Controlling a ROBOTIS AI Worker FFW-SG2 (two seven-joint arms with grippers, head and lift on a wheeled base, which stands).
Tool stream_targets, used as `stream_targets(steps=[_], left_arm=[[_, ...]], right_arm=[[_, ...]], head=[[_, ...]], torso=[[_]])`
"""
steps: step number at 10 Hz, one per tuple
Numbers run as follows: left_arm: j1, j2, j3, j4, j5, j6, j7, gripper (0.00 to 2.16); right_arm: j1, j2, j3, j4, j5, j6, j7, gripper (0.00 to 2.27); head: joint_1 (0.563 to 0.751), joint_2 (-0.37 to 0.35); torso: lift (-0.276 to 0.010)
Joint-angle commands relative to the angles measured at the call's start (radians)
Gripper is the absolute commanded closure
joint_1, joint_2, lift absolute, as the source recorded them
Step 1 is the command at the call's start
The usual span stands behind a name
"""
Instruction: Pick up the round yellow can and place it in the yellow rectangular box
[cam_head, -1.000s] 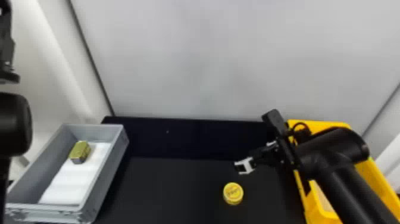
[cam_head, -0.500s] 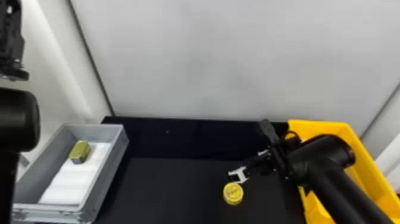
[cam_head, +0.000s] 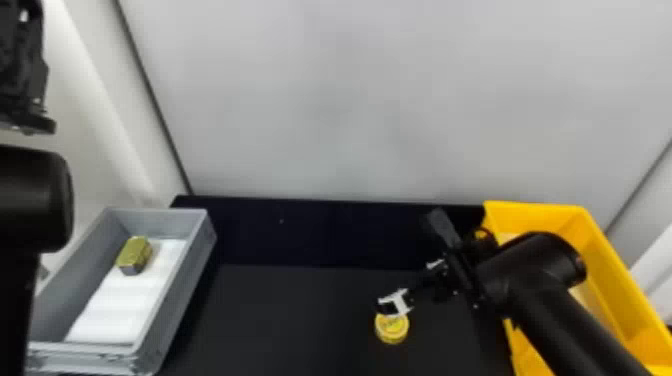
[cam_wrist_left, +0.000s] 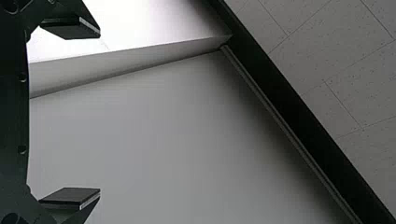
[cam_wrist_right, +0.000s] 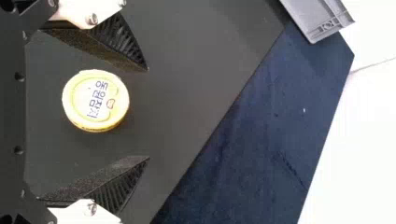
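Note:
In the head view, my right gripper (cam_head: 407, 285) hangs over the black table beside the round yellow can (cam_head: 392, 329), one finger partly covering its far edge. The right wrist view has the can (cam_wrist_right: 95, 100) lying between the two spread fingers of my right gripper (cam_wrist_right: 148, 113), closer to the upper one, with its lid facing the camera. The yellow rectangular box (cam_head: 607, 280) stands on the right, partly behind the right arm. My left gripper (cam_head: 25, 125) is parked high at the left edge; in the left wrist view the left gripper (cam_wrist_left: 100, 112) has its fingers wide apart, holding nothing.
A grey tray (cam_head: 177, 280) with a white pad (cam_head: 122, 300) stands on the left of the black table (cam_head: 300, 320). A small gold and grey block (cam_head: 134, 255) lies inside it. A pale wall (cam_head: 375, 100) rises behind the table.
My right gripper has moved left and toward the can, now overlapping its far edge. The left arm has shifted slightly farther into view. The can has stayed in place.

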Motion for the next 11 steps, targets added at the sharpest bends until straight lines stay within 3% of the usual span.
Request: stream_targets(steps=[1, 11], left_arm=[[0.0, -0.001, 0.0, -0.001, 0.0, 0.0, 0.0, 0.09], [-0.002, -0.013, -0.006, 0.009, 0.0, -0.017, 0.0, 0.09]], right_arm=[[0.001, -0.005, 0.021, 0.021, 0.0, -0.008, 0.002, 0.14], [-0.03, 0.006, 0.043, 0.19, 0.014, -0.087, -0.026, 0.15]], head=[[0.663, 0.054], [0.663, 0.054]], torso=[[-0.01], [-0.01]])
